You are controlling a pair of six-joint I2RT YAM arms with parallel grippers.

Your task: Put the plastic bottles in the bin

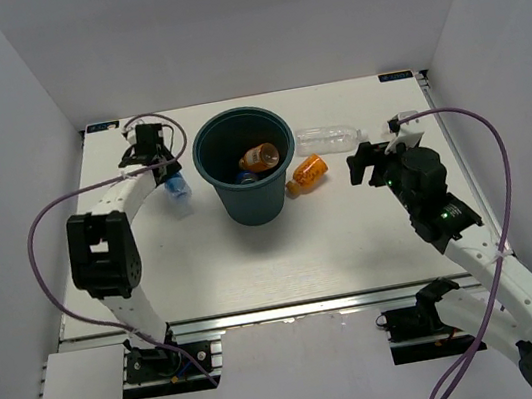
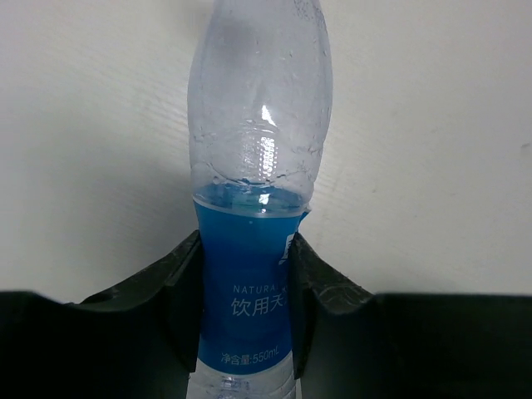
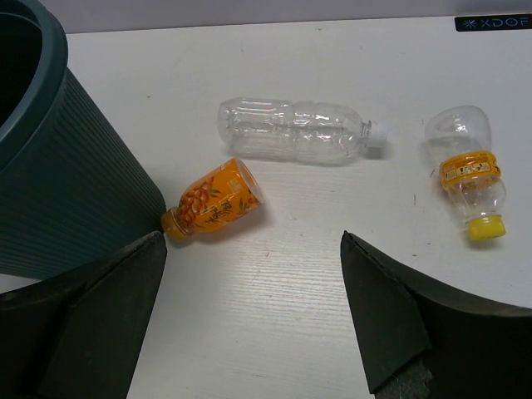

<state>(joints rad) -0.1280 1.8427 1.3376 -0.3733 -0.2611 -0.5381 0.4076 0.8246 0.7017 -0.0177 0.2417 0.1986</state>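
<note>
The dark teal bin (image 1: 213, 170) stands at the table's middle back, with an orange bottle (image 1: 259, 155) and a blue-labelled bottle (image 1: 245, 175) inside. My left gripper (image 1: 169, 174) is just left of the bin, shut on a clear blue-labelled bottle (image 2: 249, 274) at its label; the bottle is off the table. An orange bottle (image 3: 214, 199) lies with its cap end against the bin wall (image 3: 66, 191). A clear unlabelled bottle (image 3: 295, 131) lies behind it. My right gripper (image 3: 252, 241) is open and empty, right of the bin.
A small clear bottle with a yellow label and yellow cap (image 3: 470, 179) lies to the right of the clear one in the right wrist view. White walls enclose the table at the back and both sides. A purple cable (image 1: 49, 234) loops off the left arm.
</note>
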